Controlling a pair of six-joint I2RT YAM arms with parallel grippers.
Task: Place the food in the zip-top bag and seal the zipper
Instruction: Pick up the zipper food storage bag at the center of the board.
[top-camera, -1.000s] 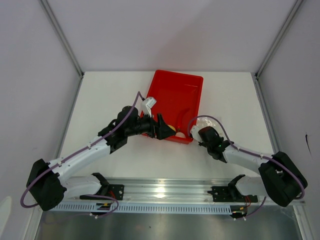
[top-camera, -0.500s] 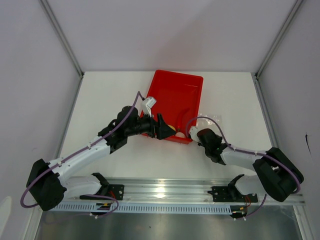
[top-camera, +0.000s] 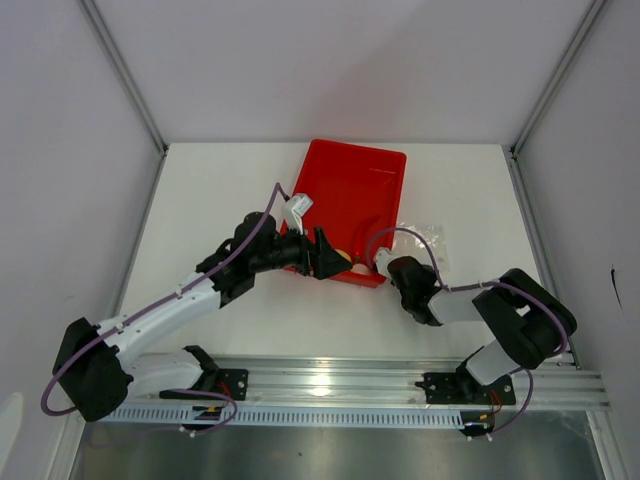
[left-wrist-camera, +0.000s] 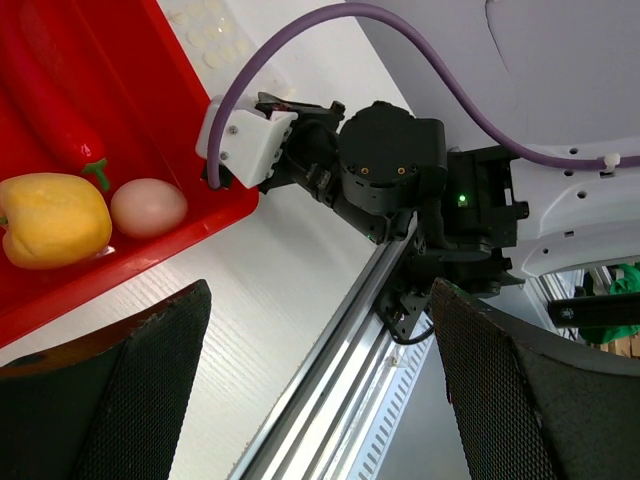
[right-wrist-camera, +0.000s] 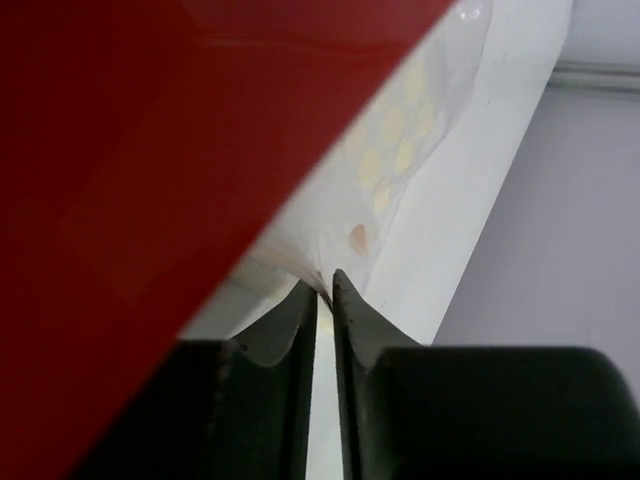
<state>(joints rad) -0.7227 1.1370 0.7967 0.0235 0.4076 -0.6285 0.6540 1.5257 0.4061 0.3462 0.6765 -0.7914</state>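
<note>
Right pincer (right-wrist-camera: 325, 292): narrow, the two fingertips (right-wrist-camera: 298, 318) almost together and nipped on a thin fold of clear film; in the top view it (top-camera: 383, 262) sits at the tray's near right corner.
Zip-top bag (right-wrist-camera: 408, 135): caught by its edge between the right pincer's tips. It runs up and away from them as crinkled clear plastic printed with pale round dots. From above, the rest of it (top-camera: 422, 233) lies flat just beyond and to the right of that pincer.
Left pincer (left-wrist-camera: 320, 300): wide, with nothing between the mesh-faced fingers (left-wrist-camera: 150, 380); it hangs over bare bench just outside the tray's near edge.
Yellow fruit (left-wrist-camera: 50, 220): in the tray's near corner, just beyond the left pincer, touching the pale ball.
Pale ball (left-wrist-camera: 148, 207): beside the fruit, against the tray's low wall.
Red chili (left-wrist-camera: 48, 105): just past the fruit and ball, lying along the tray floor, its green stem end toward them.
Red tray (top-camera: 352, 185): beyond both pincers, set at a slight angle; its wall fills the left of the right wrist view, close beside the pinching tips.
Bench (top-camera: 215, 190): white, carrying the tray and the bag.
</note>
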